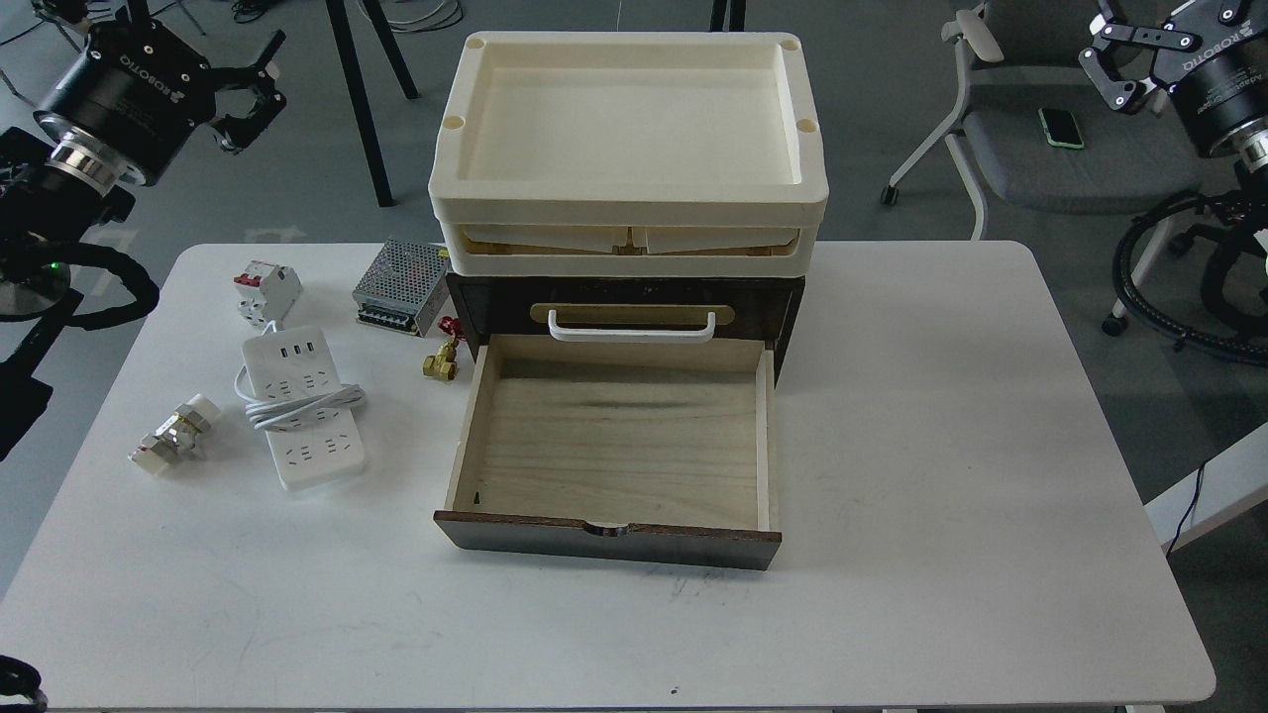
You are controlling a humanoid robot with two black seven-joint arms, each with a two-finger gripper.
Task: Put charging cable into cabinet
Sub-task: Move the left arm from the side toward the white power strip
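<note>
The charging cable (302, 408), a white power strip with its cord wound round the middle, lies on the white table (941, 446) left of the cabinet. The dark brown cabinet (792, 307) stands at the table's middle back. Its lower plywood drawer (614, 436) is pulled out toward me and is empty. The drawer above it, with a white bar handle (631, 329), is closed. My left gripper (258, 104) hangs open high at the far left, well above and behind the cable. At the far right my right gripper (1102, 54) is raised and open. Neither holds anything.
Cream trays (629, 213) are stacked on the cabinet. A white-and-red circuit breaker (267, 289), a perforated metal box (401, 287) and a brass fitting (441, 362) lie near the cable. A small metal part (173, 436) sits further left. A chair (1050, 149) stands behind the table's right.
</note>
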